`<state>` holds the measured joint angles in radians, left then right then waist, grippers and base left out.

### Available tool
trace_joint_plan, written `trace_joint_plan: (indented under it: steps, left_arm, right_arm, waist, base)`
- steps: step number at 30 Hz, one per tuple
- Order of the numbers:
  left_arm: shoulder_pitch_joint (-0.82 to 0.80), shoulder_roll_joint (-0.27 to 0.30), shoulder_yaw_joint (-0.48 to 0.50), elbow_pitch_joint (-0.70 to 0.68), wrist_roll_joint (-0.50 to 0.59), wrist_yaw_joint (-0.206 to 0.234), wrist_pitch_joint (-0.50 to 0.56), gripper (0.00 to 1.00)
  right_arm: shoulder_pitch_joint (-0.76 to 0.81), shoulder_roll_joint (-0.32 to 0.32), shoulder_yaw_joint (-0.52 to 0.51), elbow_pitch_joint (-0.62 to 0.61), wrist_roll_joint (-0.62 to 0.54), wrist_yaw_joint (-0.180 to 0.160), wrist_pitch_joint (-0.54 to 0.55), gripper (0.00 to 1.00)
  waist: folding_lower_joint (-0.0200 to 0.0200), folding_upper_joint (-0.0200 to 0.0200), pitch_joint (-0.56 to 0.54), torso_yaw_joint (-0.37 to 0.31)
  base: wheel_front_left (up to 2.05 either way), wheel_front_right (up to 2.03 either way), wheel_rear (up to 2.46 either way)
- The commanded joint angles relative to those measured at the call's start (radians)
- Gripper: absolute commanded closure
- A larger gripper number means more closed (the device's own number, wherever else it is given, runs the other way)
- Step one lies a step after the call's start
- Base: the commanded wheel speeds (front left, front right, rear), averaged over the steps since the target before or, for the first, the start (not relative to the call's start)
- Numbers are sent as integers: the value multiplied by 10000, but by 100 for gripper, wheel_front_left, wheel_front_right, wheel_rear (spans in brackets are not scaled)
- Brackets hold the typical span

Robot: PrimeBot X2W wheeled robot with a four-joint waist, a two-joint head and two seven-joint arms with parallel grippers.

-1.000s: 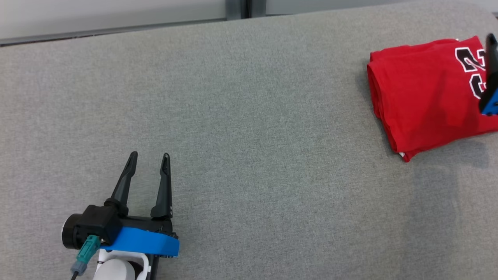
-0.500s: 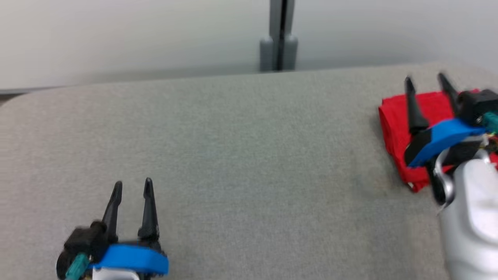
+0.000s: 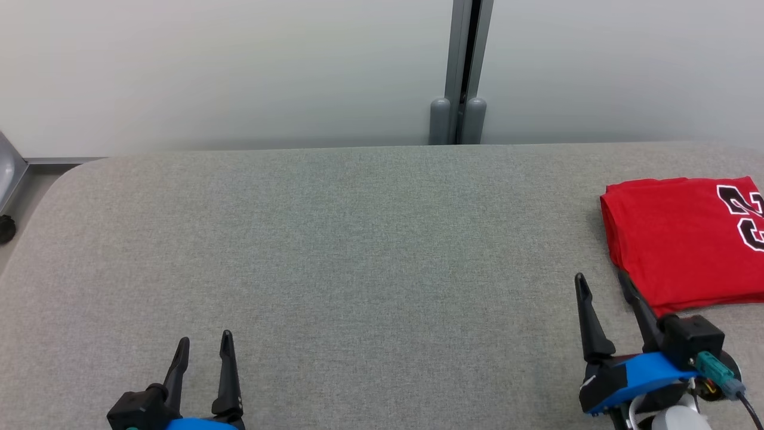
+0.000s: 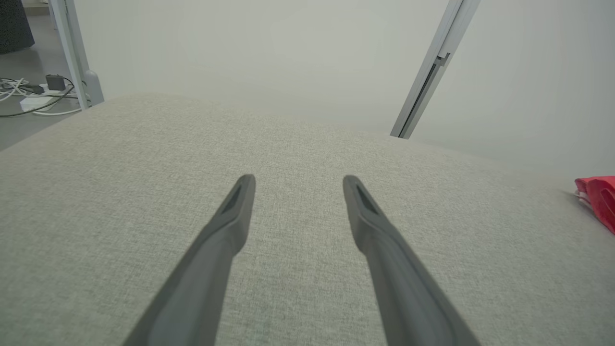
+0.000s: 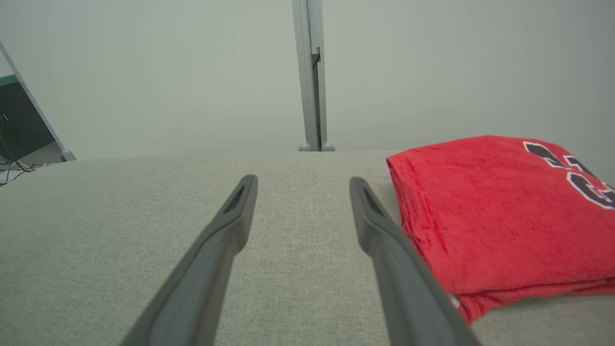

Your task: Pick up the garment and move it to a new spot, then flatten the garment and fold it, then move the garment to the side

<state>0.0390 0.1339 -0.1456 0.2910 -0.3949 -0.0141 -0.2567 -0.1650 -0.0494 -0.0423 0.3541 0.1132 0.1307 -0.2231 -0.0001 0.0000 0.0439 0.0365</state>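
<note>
1. Grey fabric tabletop (image 3: 358, 251) stretches right across the head view, with a plain pale wall (image 3: 239, 71) behind it and a grey post (image 3: 464, 71) standing at the upper middle of the frame.
2. Over at the far right of the frame lies the red garment (image 3: 674, 239), a neat folded stack with white-edged numbers on top, running off the right edge.
3. Right gripper (image 3: 600, 276) sits at the lower right, jaws wide apart and gripping nothing. One finger ends just beside the garment's near corner, though I cannot tell if it touches.
4. Left gripper (image 3: 205, 337) hangs at the lower left, jaws spread and empty, well apart from the garment.
5. My call: pickup, flattening, folding and the move to the side all look done, so little or nothing seems left.
6. Upper left in the left wrist view, cables (image 4: 29, 93) trail across the floor beyond the tabletop.
</note>
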Motion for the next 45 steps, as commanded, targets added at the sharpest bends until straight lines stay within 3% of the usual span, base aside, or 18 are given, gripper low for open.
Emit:
trace_joint_plan:
  steps: [1,12,27,28,32,45]
  left_arm:
    - [68,33,-50,36,-43,-74,3,0]
    - [126,-32,-69,2,-148,-104,-52,0]
    - [65,6,-269,99,-182,-49,123,0]
    - [56,-35,-273,76,-185,-49,119,100]
    - [112,-139,-278,347,-271,-50,179,100]
    - [-174,-251,204,218,-2194,-232,760,100]
  right_arm:
    - [392,-27,44,-156,177,1,-131,0]
    - [1100,-19,774,-396,470,1,-339,0]
    - [1102,-20,887,-400,633,1,-382,0]
    - [1019,-4,882,-370,574,0,-338,100]
    - [1115,8,877,-88,661,0,-295,100]
    - [1016,4,613,-263,2990,0,303,100]
  waist:
    - [1,0,-58,2]
    - [1,0,-93,-122]
    - [1,0,-98,-100]
    - [2,0,-98,-100]
    - [2,0,-100,-100]
    - [2,0,-130,-126]
  base:
    - [0,0,0]
    - [0,0,0]
    - [0,0,0]
    - [0,0,0]
    - [0,0,0]
    - [0,0,0]
